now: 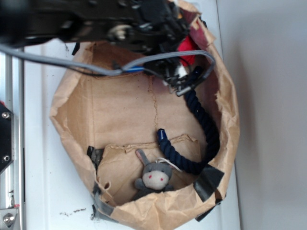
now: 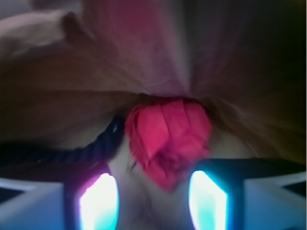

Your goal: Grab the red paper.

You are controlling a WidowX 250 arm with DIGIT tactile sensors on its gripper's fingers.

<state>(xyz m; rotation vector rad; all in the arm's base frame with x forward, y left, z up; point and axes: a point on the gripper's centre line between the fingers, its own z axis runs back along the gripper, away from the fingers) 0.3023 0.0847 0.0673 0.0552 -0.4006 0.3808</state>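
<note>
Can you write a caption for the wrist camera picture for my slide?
The open gripper lines up on the crumpled red paper, with the dark blue rope lying just beside it.

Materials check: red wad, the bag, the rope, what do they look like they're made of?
Red wad: looks like matte paper, judging by crisp, flat-faceted folds. Bag: brown kraft-type paper, dull, with creases, ragged rim and dark tape patches. Rope: dark navy twisted fibre, probably cotton or synthetic; helical strands show, one end capped in blue.
</note>
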